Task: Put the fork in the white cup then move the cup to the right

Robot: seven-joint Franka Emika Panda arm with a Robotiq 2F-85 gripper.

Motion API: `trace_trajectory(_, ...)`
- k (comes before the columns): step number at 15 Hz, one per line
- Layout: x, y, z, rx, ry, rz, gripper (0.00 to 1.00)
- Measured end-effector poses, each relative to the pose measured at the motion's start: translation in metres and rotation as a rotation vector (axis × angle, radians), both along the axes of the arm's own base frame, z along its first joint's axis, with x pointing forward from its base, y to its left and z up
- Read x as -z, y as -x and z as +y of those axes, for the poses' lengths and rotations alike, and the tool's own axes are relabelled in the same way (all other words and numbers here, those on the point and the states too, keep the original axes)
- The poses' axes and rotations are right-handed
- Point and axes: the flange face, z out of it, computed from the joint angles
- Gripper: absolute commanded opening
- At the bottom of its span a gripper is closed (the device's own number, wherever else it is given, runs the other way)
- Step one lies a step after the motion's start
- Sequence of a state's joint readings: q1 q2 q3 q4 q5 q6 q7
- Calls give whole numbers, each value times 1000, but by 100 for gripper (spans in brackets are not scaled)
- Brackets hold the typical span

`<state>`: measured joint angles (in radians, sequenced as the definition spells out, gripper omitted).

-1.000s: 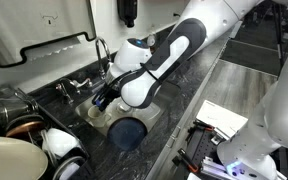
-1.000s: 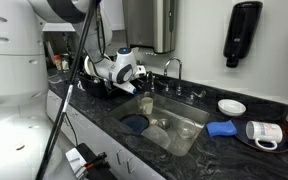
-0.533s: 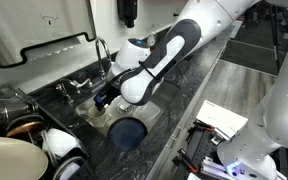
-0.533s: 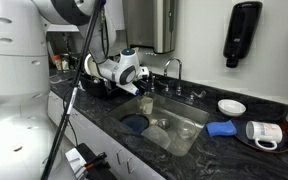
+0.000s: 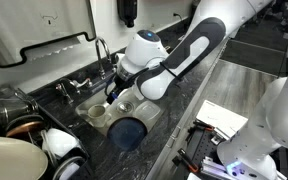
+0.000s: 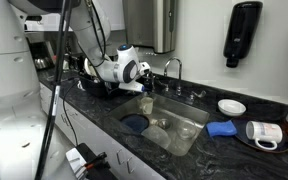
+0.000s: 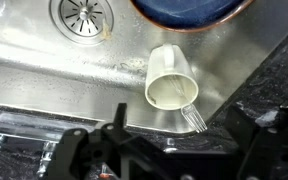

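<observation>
The white cup stands in the steel sink, just below the dark blue dish. A metal fork rests in the cup, its tines poking out over the near rim. My gripper hangs above the cup, open, its dark fingers wide apart and nothing between them. In an exterior view the cup sits left of the blue dish, with the gripper just above it. From the opposite side the gripper hovers over the sink's left end.
The drain lies near the middle of the sink floor. A faucet stands behind the sink. Plates and bowls crowd the counter beside it. A blue cloth, a mug and a shallow bowl lie on the dark counter.
The gripper has opened and lifted away from the sink. The fork is let go and stays in the cup, which now shows in the exterior view.
</observation>
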<state>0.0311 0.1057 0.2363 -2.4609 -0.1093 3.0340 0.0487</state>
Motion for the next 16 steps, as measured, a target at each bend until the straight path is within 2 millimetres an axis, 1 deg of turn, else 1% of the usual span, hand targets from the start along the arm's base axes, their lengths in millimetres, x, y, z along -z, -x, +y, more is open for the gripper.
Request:
trace_trajectory(2, 3, 13, 5, -76, 54, -8, 100)
trace_trajectory(5, 15, 31, 19, -173, 102, -18, 100)
trace_trajectory(8, 26, 40, 28, -220, 137, -19, 100)
trace_trajectory(12, 45, 42, 38, -232, 148, -8, 100)
trace_trajectory(16, 78, 34, 55, -222, 134, 35, 100)
